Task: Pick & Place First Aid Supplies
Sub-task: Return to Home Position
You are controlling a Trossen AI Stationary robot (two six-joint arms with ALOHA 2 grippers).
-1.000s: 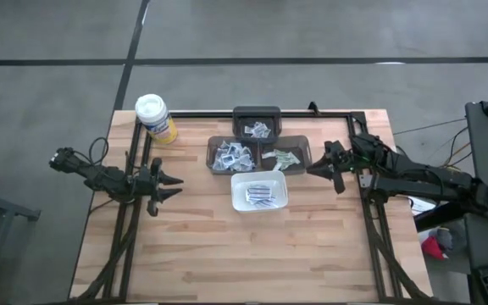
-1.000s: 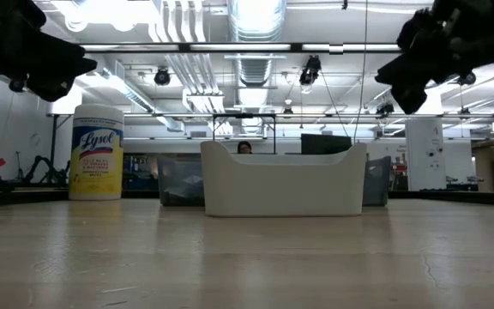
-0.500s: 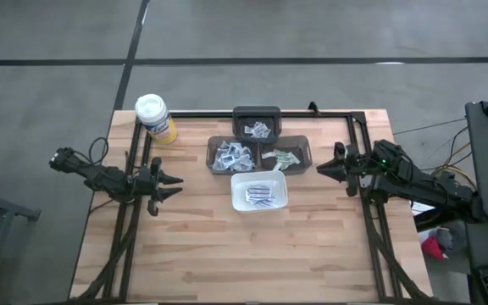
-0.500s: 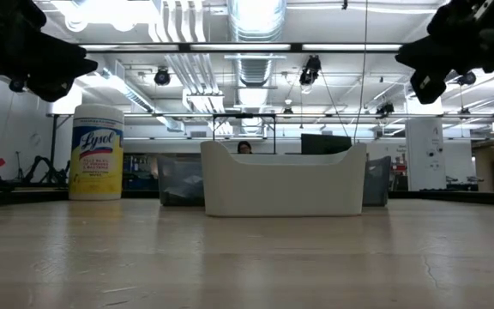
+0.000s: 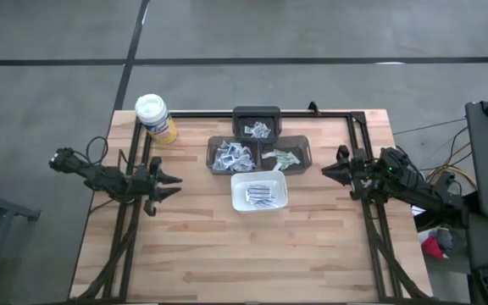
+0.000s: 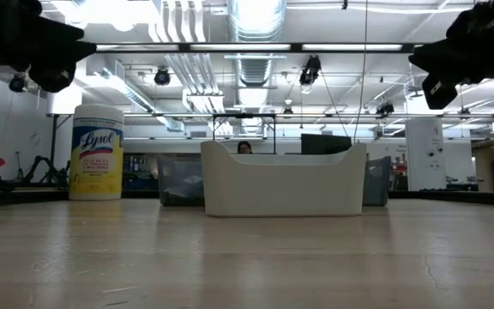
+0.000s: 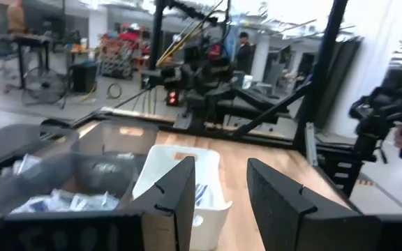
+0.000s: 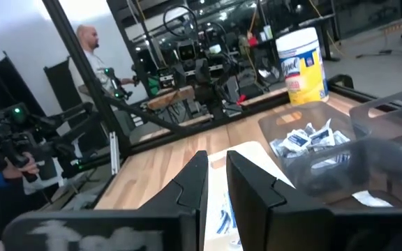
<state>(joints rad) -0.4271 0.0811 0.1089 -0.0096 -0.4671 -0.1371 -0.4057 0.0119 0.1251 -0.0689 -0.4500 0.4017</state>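
On the wooden table (image 5: 227, 246), first aid packets (image 5: 231, 155) lie binned. The right gripper (image 5: 327, 171), empty and barely parted, has pulled back homeward, so the sorting looks finished. The left gripper (image 5: 176, 185) waits at the table's left edge, empty and half-open.

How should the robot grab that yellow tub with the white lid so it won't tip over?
Grip the yellow canister around its yellow body, below the white lid, coming in level from the side facing the table's middle. It stands upright and round, so fingers closing across the body should hold it steady. The open left gripper is the nearer one.
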